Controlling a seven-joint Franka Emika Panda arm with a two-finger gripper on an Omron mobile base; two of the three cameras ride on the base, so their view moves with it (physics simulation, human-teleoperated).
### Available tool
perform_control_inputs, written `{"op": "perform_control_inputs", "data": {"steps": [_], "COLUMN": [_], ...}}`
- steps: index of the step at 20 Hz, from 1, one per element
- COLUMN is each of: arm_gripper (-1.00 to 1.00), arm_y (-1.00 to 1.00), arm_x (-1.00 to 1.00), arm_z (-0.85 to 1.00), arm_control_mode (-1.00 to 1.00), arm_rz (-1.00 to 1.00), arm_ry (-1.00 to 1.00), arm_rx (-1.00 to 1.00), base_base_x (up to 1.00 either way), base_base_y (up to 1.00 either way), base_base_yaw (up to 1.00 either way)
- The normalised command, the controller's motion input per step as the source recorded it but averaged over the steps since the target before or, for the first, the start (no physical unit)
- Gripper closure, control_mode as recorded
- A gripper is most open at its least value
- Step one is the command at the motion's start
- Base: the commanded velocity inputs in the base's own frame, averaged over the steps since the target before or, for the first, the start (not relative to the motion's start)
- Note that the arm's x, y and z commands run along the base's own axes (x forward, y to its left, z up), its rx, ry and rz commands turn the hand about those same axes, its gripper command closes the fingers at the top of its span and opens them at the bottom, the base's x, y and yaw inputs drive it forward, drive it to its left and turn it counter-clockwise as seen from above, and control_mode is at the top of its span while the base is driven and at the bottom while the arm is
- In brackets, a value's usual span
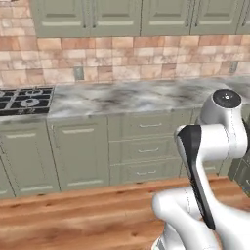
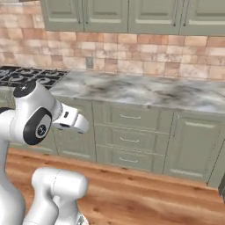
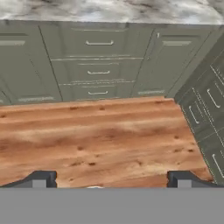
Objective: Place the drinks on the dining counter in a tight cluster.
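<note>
The robot faces a marble counter [image 1: 132, 95] that runs along a tan brick wall [image 1: 122, 58], with green wall cabinets [image 1: 117, 17] above it. A black gas hob [image 1: 27, 100] sits at the counter's left end, seen in both base views. Below the marble top are green cabinet doors and a stack of three drawers [image 1: 146, 149] with pale bar handles; the same stack shows in the hand view [image 3: 98, 65]. A second run of green drawers [image 3: 208, 118] meets the first at the right corner in the hand view. The floor [image 3: 100, 140] is warm brown wood planks.

The white arm [image 1: 215, 146] is folded close over the base, its hand held low above the floor. The gripper [image 3: 109, 180] is spread wide, its two dark fingertips [image 3: 39, 179] well apart at the bottom of the hand view, with bare floor between them and nothing held.

The drinks and the dining counter cannot be placed from these frames.
</note>
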Motion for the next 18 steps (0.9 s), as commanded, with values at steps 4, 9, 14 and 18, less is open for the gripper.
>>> {"op": "perform_control_inputs", "data": {"steps": [4,9,14,18], "arm_gripper": [-1.0,-1.0,-1.0,-1.0], "arm_y": [0.0,0.0,0.0,0.0], "arm_x": [0.0,0.0,0.0,0.0], "arm_z": [0.0,0.0,0.0,0.0], "arm_control_mode": [1.0,1.0,1.0,1.0], "arm_rz": [0.0,0.0,0.0,0.0], "arm_ry": [0.0,0.0,0.0,0.0], "arm_rx": [0.0,0.0,0.0,0.0], "base_base_x": [0.18,0.83,0.98,0.99], "base_base_y": [0.16,0.18,0.04,-0.02], "base_base_yaw": [-0.98,-0.61,-0.53,-0.32]}}
